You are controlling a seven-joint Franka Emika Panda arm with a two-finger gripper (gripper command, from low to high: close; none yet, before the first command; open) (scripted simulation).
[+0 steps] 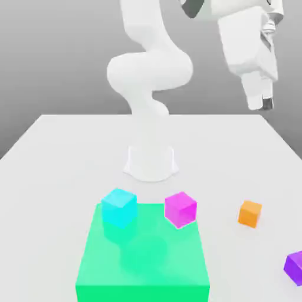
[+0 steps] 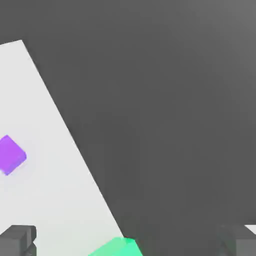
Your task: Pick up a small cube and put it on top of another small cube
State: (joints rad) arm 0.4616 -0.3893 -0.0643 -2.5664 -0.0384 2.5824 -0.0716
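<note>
the gripper (image 1: pixel 261 105) hangs high on the exterior view's right, well above the white table (image 1: pixel 65 177), its fingers spread wide with nothing between them. the orange cube (image 1: pixel 250 213), the smallest of the cubes, lies on the table to the exterior view's right of the green block (image 1: pixel 144 253), apart from it. the purple cube (image 1: pixel 295 268) is also on the table, nearer the camera and partly cut off by the exterior view's right border. the cyan cube (image 1: pixel 119 207) and the magenta cube (image 1: pixel 180 209) are at the block's edge nearest the arm's base (image 1: pixel 151 162), with a gap between them.
</note>
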